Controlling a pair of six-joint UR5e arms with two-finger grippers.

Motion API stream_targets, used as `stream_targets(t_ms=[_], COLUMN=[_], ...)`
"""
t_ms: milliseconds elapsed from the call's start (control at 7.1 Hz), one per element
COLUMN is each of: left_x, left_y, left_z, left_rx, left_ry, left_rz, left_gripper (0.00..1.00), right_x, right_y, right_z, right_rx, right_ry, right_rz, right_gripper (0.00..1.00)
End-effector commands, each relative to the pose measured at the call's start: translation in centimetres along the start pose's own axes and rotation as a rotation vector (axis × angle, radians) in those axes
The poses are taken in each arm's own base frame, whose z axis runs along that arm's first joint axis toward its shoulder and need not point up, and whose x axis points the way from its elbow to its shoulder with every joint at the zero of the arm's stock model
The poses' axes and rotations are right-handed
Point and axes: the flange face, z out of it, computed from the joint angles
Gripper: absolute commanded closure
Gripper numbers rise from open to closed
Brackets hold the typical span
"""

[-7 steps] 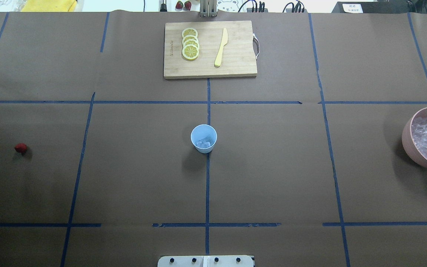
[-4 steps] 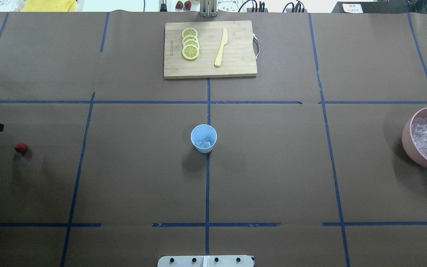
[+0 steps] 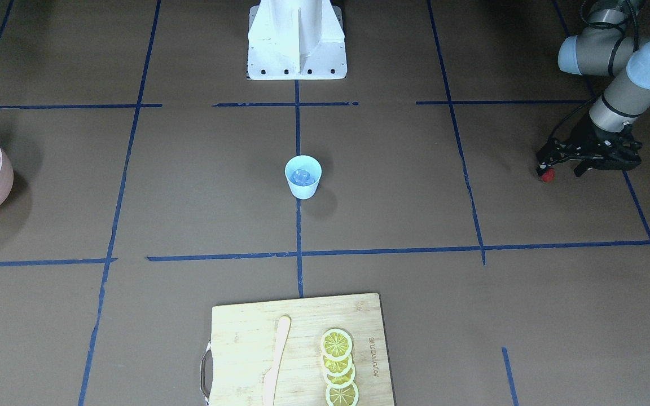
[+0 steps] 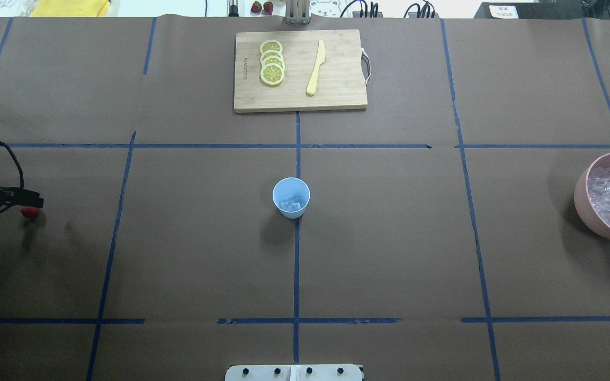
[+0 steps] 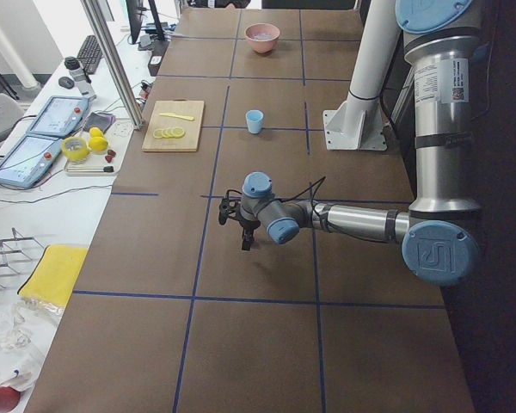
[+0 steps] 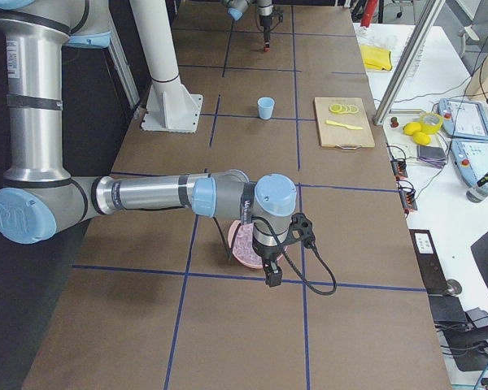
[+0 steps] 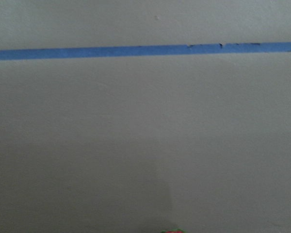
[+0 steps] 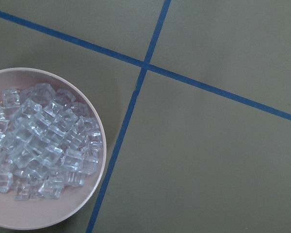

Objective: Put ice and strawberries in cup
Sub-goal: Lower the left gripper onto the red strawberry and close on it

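Closest to the robot there's just the white base plate (image 4: 294,372) at the worktop (image 4: 389,254) edge. Mid-worktop, the cup (image 4: 291,197) stands upright right on a blue tape line (image 4: 296,264), with a bit of ice (image 4: 291,203) at the bottom.

At the same depth, way out on the robot's left, the strawberry (image 4: 29,212) lies on the worktop, well apart from the cup. The left arm (image 3: 624,90) comes in there, its black end hanging over the strawberry with one dark tip just beside it. As for the left jaws, they're spread wide open. The left wrist cam only catches a red-green sliver of the strawberry at its bottom edge.

Out on the robot's right, the pink bowl (image 4: 583,206) sits heaped with cubes (image 8: 39,136), partly cut off by the overhead view's edge. The right arm (image 6: 146,195) hangs over it, its wrist cam looking down past the rim to a tape crossing. The right jaws only show from the side cam, and they're spread wide too.

Farthest back, a wooden board (image 4: 337,95) lies flat with four overlapping lemon slices (image 4: 272,62) and a pale yellow knife (image 4: 316,67) beside them, not touching.
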Motion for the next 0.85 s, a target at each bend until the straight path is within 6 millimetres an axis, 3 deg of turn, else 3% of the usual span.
stream_targets(t_ms=[0,141,282,423,564,705], left_x=[0.56,0.58,0.55,0.55,0.55,0.50], left_y=[0.57,0.57,0.61,0.62,0.62,0.58], left_z=[0.57,0.56,0.65,0.67,0.67,0.62], left_rx=[-0.012,-0.012,-0.012,-0.014,-0.014,-0.013], left_ry=[0.004,0.005,0.004,0.003,0.003,0.003], left_rz=[0.007,0.008,0.008,0.007,0.012,0.016], left_gripper=[0.00,0.00,0.08,0.56,0.86,0.93], right_x=[0.05,0.05,0.01,-0.03,-0.07,-0.12], right_y=[0.03,0.03,0.01,-0.01,-0.03,-0.05], right_z=[0.07,0.07,0.02,-0.04,-0.10,-0.16], right_rx=[-0.001,-0.001,0.000,0.001,0.002,0.003], right_ry=[-0.001,-0.001,0.000,0.000,0.001,0.001], right_rz=[0.002,0.002,0.001,0.001,0.000,0.001], right_gripper=[0.00,0.00,0.00,0.00,0.00,0.00])
